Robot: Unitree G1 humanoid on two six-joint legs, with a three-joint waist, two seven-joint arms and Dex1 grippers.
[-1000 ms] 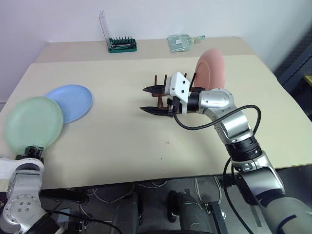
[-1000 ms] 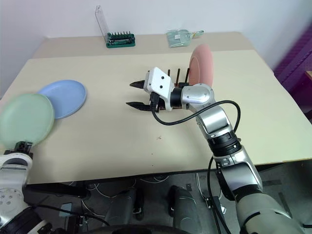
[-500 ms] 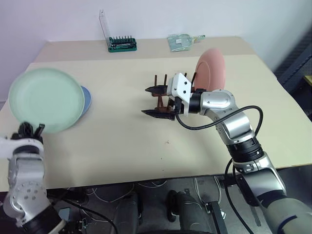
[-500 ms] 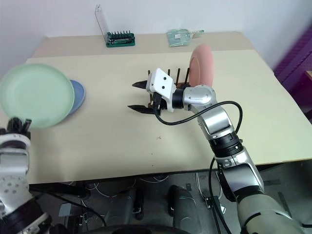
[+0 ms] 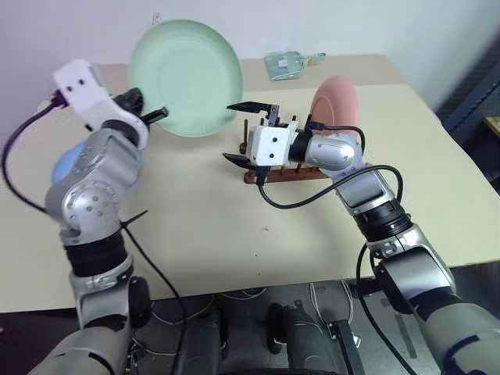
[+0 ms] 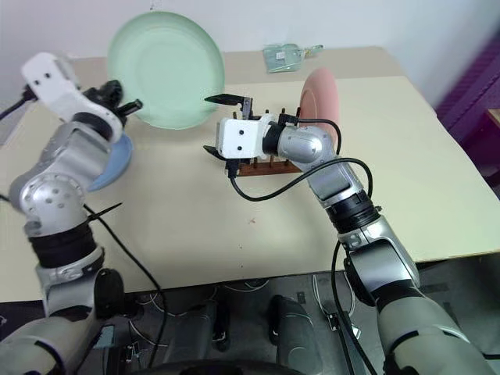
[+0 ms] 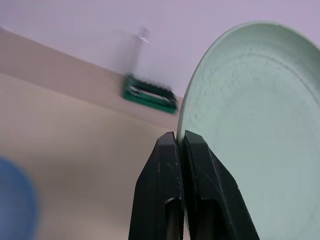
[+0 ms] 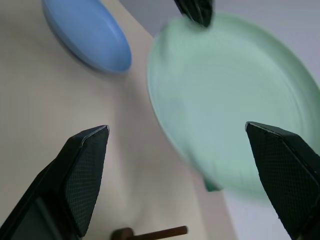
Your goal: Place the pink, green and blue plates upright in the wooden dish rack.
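Beige counter [image 5: 195, 234] against a pale wall, contents listed left to right.

Blue plate [image 6: 109, 160]: lying flat at the left side of the counter, largely hidden behind the left arm.

Left end effector [image 5: 148, 116]: raised above the counter, fingers [image 7: 167, 200] pressed together on the rim of the green plate.

Green plate [image 5: 186, 78]: held in the air on edge, its face toward the onlooker, above the far left part of the counter and just beside the open right end effector.

Right end effector [image 5: 248, 131]: fingers spread wide, one above the other, pointing toward the green plate, not touching it.

Rack [image 5: 285, 173]: dark wood, at mid-counter, just behind the right end effector.

Pink plate [image 5: 336, 100]: standing upright in the right end of the rack.

Clear packet [image 5: 287, 64]: at the far edge of the counter, well apart from the rack.
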